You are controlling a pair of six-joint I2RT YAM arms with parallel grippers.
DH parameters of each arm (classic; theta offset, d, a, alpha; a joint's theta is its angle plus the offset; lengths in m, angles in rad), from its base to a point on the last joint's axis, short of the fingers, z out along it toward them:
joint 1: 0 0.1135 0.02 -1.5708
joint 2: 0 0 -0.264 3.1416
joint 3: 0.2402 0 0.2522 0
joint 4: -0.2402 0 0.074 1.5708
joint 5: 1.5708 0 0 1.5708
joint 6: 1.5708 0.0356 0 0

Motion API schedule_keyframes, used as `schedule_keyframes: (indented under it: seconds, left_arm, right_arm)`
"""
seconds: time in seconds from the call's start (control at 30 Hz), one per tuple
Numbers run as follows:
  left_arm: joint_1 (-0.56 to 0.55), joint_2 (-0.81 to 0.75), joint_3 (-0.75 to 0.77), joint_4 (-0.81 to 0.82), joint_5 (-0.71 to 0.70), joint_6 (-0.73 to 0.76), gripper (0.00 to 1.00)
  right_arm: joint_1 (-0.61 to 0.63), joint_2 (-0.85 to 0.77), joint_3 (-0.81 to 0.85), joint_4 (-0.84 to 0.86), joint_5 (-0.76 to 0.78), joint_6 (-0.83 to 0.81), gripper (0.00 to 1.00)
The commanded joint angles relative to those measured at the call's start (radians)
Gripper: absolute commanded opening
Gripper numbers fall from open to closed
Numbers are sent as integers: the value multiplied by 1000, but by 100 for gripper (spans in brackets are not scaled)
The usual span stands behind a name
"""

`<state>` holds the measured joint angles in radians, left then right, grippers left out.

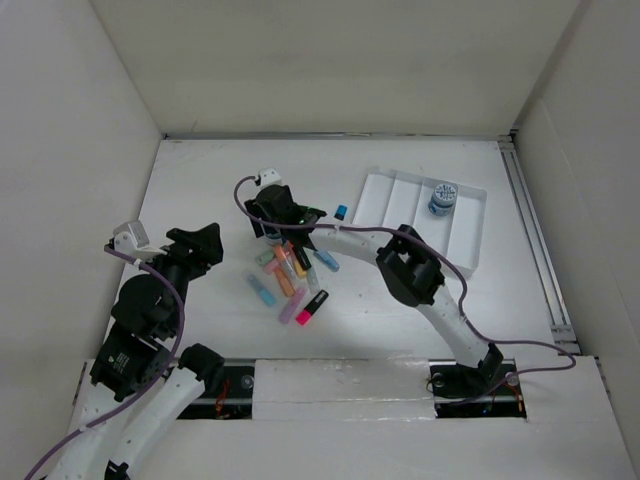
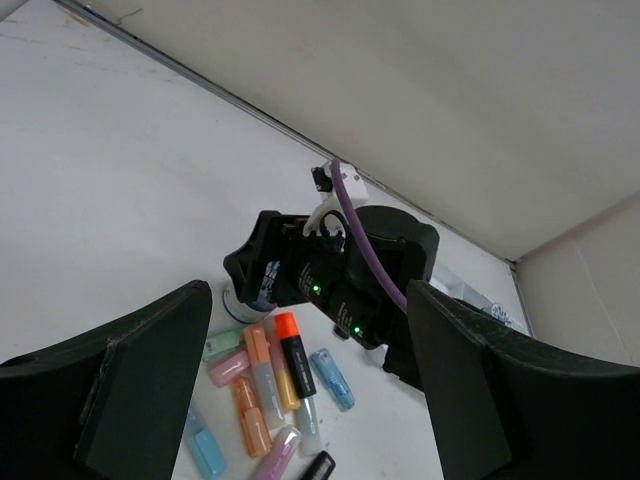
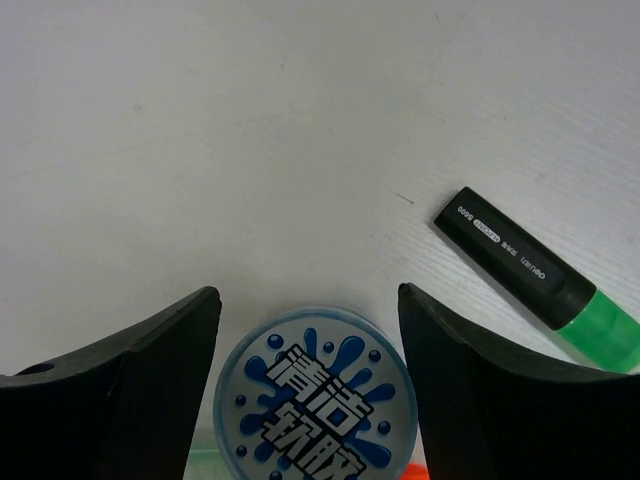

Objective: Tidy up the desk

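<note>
As the right claw [image 3: 307,295] hung with its fingers spread wide, a round blue-lidded tub [image 3: 312,400] sat centred in the gap between them, touched on neither side. How high above the tub the fingertips stood could not be told. A green highlighter [image 3: 540,275] with a black cap lay just right of the tub in the wrist view, apart from it. The pile of highlighters [image 1: 290,280] crowded the tub's near side. The left claw [image 2: 310,292], also spread apart and holding nothing, waited to the left of the tub. A ribbed tray [image 1: 395,200] lay well to the right of the tub, with a second tub [image 1: 442,198] in one of its compartments. The counter [image 1: 210,180] ran out beneath the tub in all directions to the white walls.

The step in hand looked to be picking up the tub. Done well, the claw would drop straight down, keep the tub centred, grip its wall below the lid and lift vertically, so that no finger raked the pens beside it.
</note>
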<state>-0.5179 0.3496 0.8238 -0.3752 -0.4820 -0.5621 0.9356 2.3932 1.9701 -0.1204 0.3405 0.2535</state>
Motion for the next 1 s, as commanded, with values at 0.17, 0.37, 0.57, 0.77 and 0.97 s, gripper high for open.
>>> schedule_keyframes:
  seconds: [0.17, 0.37, 0.57, 0.77, 0.97]
  left_arm:
    - [-2, -6, -3, 32, 10, 4, 75]
    - [-2, -6, -3, 32, 11, 5, 75]
    - [-2, -3, -2, 35, 14, 8, 75]
    - [-2, -20, -3, 32, 14, 8, 75]
    - [-2, -32, -3, 38, 31, 13, 75]
  right_arm:
    - [11, 17, 69, -91, 84, -20, 90]
    - [11, -12, 30, -47, 94, 9, 52]
    - [11, -282, -196, 259, 8, 90, 45]
    - [-46, -569, -537, 473, -25, 168, 44]
    - [-240, -818, -822, 423, 29, 256, 40]
